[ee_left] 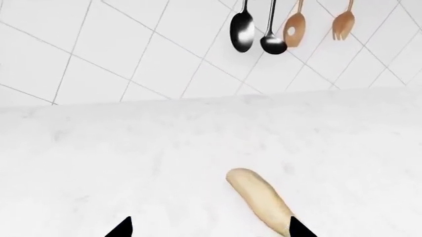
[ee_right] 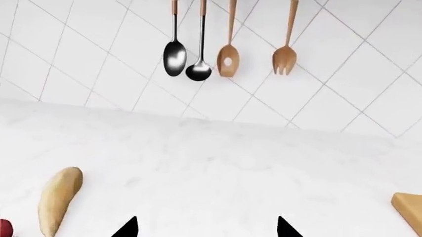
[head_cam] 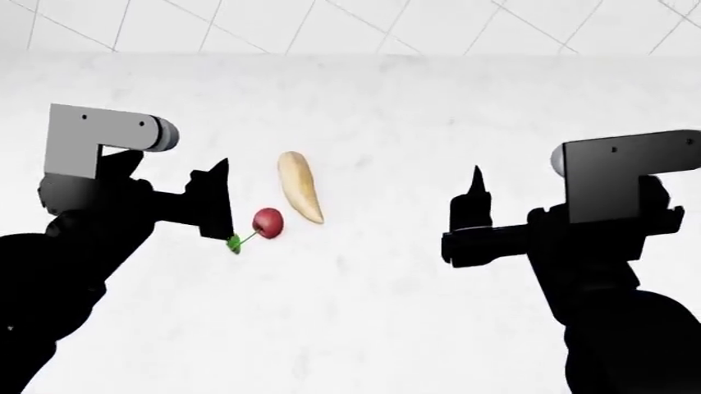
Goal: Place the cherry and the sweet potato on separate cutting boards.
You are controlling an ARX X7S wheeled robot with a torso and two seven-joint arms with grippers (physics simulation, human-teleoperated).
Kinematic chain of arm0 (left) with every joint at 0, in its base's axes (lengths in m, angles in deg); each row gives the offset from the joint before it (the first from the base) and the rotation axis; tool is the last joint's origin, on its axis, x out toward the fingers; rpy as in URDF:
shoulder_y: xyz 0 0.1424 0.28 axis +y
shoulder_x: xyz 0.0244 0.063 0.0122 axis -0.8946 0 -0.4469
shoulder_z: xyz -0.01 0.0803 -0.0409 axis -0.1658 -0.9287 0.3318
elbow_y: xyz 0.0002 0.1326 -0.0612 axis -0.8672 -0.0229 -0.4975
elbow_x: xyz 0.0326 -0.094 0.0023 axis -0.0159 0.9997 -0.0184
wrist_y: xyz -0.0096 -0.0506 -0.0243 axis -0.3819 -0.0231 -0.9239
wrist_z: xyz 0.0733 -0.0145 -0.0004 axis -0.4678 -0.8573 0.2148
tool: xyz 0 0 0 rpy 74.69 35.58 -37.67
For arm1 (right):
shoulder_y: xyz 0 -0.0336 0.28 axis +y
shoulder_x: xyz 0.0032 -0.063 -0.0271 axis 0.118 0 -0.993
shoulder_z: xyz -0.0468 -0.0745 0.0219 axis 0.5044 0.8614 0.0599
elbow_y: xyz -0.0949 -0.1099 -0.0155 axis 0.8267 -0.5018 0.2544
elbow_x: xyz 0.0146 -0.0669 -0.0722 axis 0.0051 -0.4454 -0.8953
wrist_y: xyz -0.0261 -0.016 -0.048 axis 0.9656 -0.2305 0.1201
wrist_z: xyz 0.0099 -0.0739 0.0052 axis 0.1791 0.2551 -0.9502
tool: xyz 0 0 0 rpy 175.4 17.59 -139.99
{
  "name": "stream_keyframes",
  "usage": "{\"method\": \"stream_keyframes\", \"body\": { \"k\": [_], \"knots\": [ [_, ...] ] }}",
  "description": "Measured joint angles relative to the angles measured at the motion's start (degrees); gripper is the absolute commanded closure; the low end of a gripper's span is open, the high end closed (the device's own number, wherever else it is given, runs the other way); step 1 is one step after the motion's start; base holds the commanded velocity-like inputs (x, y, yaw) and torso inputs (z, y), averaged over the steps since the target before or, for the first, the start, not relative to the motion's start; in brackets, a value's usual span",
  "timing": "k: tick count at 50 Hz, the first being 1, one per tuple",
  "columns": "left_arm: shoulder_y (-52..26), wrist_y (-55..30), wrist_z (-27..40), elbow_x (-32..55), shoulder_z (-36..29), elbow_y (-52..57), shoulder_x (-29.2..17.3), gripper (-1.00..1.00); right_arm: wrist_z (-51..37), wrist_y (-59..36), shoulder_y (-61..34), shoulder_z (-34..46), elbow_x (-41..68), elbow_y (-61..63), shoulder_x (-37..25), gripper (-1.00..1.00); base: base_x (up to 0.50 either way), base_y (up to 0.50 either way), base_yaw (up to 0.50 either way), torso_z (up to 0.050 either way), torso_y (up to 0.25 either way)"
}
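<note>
The sweet potato [head_cam: 299,186] lies on the white marble counter, pale tan, its pointed end toward me. The cherry [head_cam: 266,222] sits just beside its near end, its green leaf [head_cam: 233,243] next to my left gripper's fingertip. My left gripper [head_cam: 213,205] is open and empty, hovering just left of the cherry; in the left wrist view the sweet potato [ee_left: 259,200] lies by one fingertip [ee_left: 300,229]. My right gripper [head_cam: 474,205] is open and empty, well right of both foods. The right wrist view shows the sweet potato [ee_right: 58,200], a sliver of cherry [ee_right: 4,228] and a corner of one cutting board [ee_right: 410,211].
A tiled wall [ee_right: 99,59] rises behind the counter. A metal serving spoon, a metal ladle and two wooden utensils [ee_right: 228,61] hang on it. The second cutting board is out of view.
</note>
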Motion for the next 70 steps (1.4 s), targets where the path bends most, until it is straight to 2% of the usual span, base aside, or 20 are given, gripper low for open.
{"method": "stream_keyframes", "body": {
  "k": [13,34,51,64,65,70],
  "knots": [
    [-0.94,-2.3,-1.05,0.87,-1.18,-0.91,-0.7,-1.0,0.58,-0.04,-0.14,1.09,-0.09,-1.6,-0.23,-1.0,0.47,0.01,0.0,0.0,0.001],
    [4.25,-13.71,-2.62,8.56,-1.96,8.69,-1.89,-1.0,0.51,-1.78,0.41,2.49,0.16,-1.04,-0.77,-1.0,0.01,0.0,0.0,0.0,0.0],
    [7.45,-12.28,-4.52,7.25,-6.88,5.21,-1.41,-1.0,0.26,-2.46,1.66,2.59,0.82,-0.45,-0.86,-1.0,0.0,0.0,0.0,0.0,0.0],
    [6.53,-9.26,-5.29,4.62,-8.69,2.04,-0.92,-1.0,0.35,-2.27,2.56,2.59,1.21,-0.63,-0.87,-1.0,0.0,0.0,0.0,0.0,0.0],
    [6.48,-9.1,-5.35,4.47,-8.84,1.9,-0.89,1.0,0.38,-2.22,2.59,2.64,1.21,-0.71,-0.85,-1.0,0.0,0.0,0.0,0.0,0.0],
    [6.53,-8.62,-5.6,4.79,-9.47,1.75,-0.62,1.0,0.52,-2.06,2.71,2.85,1.23,-1.09,-0.78,-1.0,0.0,0.0,0.0,0.0,0.0]
  ]
}}
